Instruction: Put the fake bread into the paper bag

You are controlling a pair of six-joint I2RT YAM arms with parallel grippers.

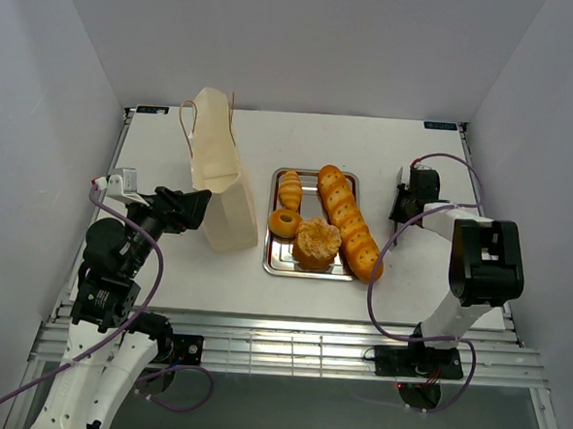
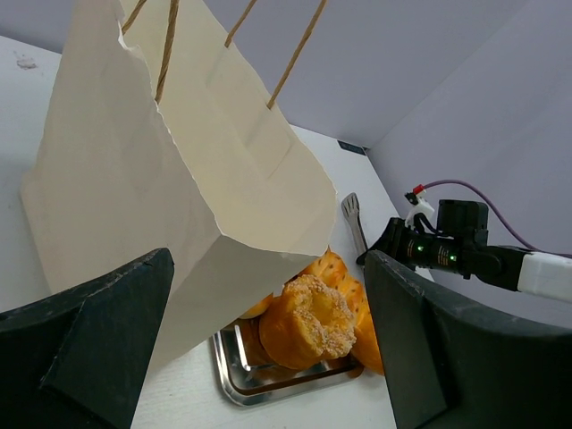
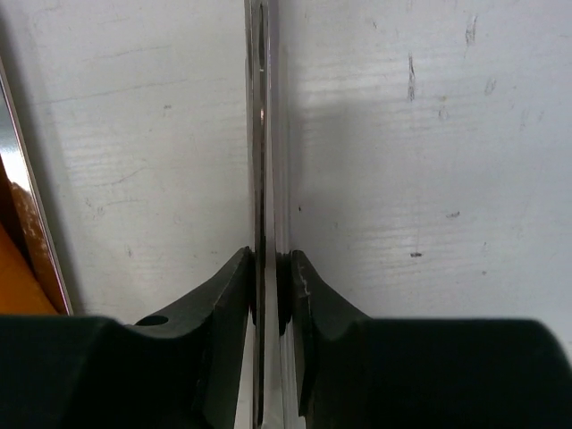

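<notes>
The cream paper bag (image 1: 219, 176) stands tilted left of the tray, string handles at its top. My left gripper (image 1: 199, 207) is open at the bag's lower left; in the left wrist view the bag (image 2: 179, 179) fills the gap between the wide-apart fingers (image 2: 268, 259). The baguette (image 1: 347, 221), round bun (image 1: 316, 244), doughnut (image 1: 285, 222) and ridged roll (image 1: 290, 188) lie on the tray. The bun (image 2: 308, 322) and baguette (image 2: 338, 266) show under the bag's edge. My right gripper (image 1: 402, 204) is right of the tray, shut (image 3: 268, 259) on the metal tongs (image 3: 264, 134).
The silver tray (image 1: 272, 262) sits mid-table; its rim shows in the left wrist view (image 2: 234, 380) and at the left of the right wrist view (image 3: 18, 179). The tongs' end (image 2: 351, 214) lies by the right arm (image 2: 447, 246). White walls enclose the table.
</notes>
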